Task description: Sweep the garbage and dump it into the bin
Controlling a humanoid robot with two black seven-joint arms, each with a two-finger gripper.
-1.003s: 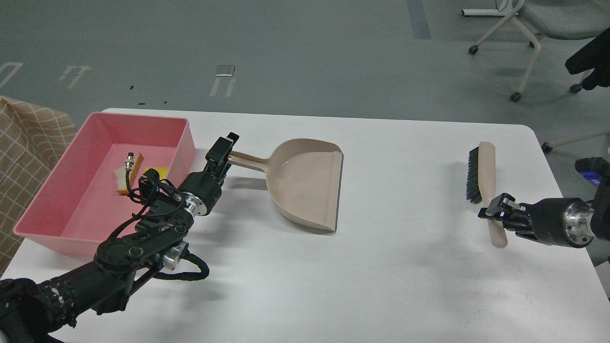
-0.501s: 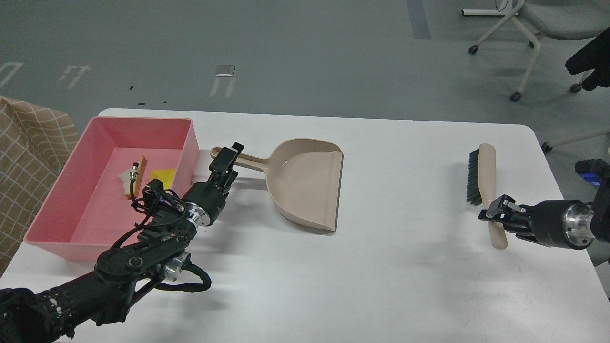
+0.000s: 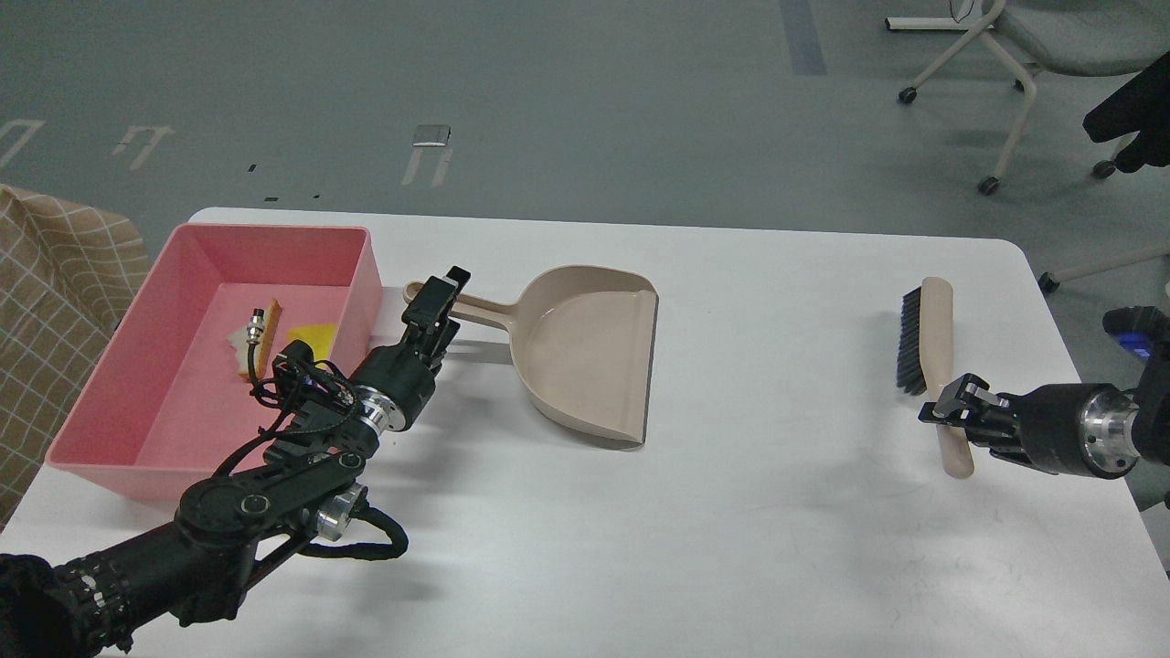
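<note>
From the head view, the job looks almost finished. Both bits of garbage lie inside the pink bin (image 3: 137, 366): the bread slice (image 3: 245, 352) and the yellow sponge chunk (image 3: 311, 338) sit side by side on its floor. No rubbish shows on the white table (image 3: 731, 512).

The left gripper (image 3: 437, 302) is right at the long handle of the beige dustpan (image 3: 585, 352). Its fingers look a little apart around the handle, but they are dark and small here, so I cannot tell for sure whether it is gripping or letting go. The dustpan lies flat on the table, just to the right of this gripper. The bin and the garbage are to the left of it and a bit nearer to me, close by.

The right gripper (image 3: 946, 407) is closed on the handle of the brush (image 3: 923, 338). The bristles stick out past the gripper, away from me. The garbage is far off to this gripper's left, across the table.

I think the step now is putting the tools down. Next, any tool still held should be let go gently and both arms pull back without knocking the bin.
</note>
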